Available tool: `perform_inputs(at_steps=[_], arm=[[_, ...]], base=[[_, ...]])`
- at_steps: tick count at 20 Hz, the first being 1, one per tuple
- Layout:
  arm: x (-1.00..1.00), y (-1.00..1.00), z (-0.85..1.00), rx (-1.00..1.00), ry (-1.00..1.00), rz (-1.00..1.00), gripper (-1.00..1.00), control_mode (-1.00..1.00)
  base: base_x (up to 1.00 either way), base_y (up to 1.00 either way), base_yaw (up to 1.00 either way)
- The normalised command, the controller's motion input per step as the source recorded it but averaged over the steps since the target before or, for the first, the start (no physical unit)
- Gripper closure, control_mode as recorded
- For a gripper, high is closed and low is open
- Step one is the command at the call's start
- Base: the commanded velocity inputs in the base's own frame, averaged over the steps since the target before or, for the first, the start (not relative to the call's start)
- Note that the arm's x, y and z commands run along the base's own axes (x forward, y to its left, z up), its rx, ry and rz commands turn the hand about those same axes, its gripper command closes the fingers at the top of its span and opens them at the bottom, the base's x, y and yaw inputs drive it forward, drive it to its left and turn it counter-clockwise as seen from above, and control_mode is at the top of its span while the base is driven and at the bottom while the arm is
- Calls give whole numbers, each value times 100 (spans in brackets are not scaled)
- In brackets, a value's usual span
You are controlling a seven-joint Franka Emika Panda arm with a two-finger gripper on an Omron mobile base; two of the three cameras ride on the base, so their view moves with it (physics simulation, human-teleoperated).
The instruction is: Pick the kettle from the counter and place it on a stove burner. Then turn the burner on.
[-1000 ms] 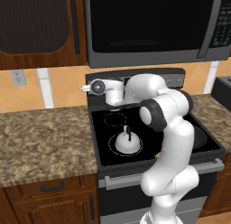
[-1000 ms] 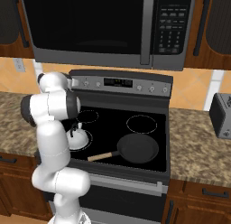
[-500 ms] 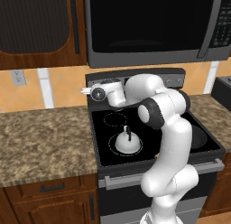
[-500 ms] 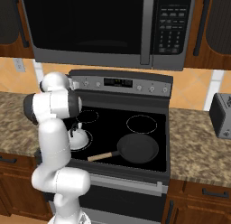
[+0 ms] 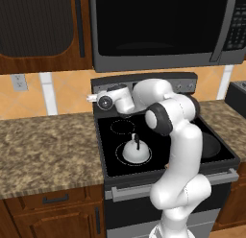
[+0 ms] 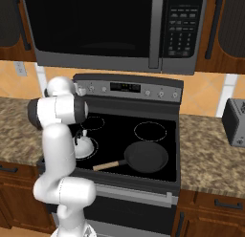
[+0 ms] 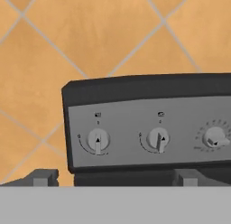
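The stove is being viewed from behind the arm, L side, looking fwd and down, at mid range. The same stove is being viewed from the R side, also fwd and down. Cooktop, kettle and control panel are being shared by both. The panel is being looked at nearly level, up close, w/ its knobs facing the hand cam.

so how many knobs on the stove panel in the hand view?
3. Left knob near the panel's left end, second knob beside it toward the middle, third at the right edge of the picture. More may lie past that edge.
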Motion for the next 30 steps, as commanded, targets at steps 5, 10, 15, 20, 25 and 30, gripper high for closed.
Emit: perform_inputs(at_steps=[5,10,15,20,25,30], arm=[[28,0,0,0,0,0,-100,-100],[32,0,-1,0,0,0,-100,-100],[12,2,-7,0,0,0,-100,-100],[0,19,-9,0,0,0,-100,-100],[5,0,0,0,0,3,-100,-100],[14,0,-2,0,0,4,-100,-100]], base=[[0,0,0],[0,0,0],[0,0,0],[0,0,0],[0,0,0],[0,0,0]])
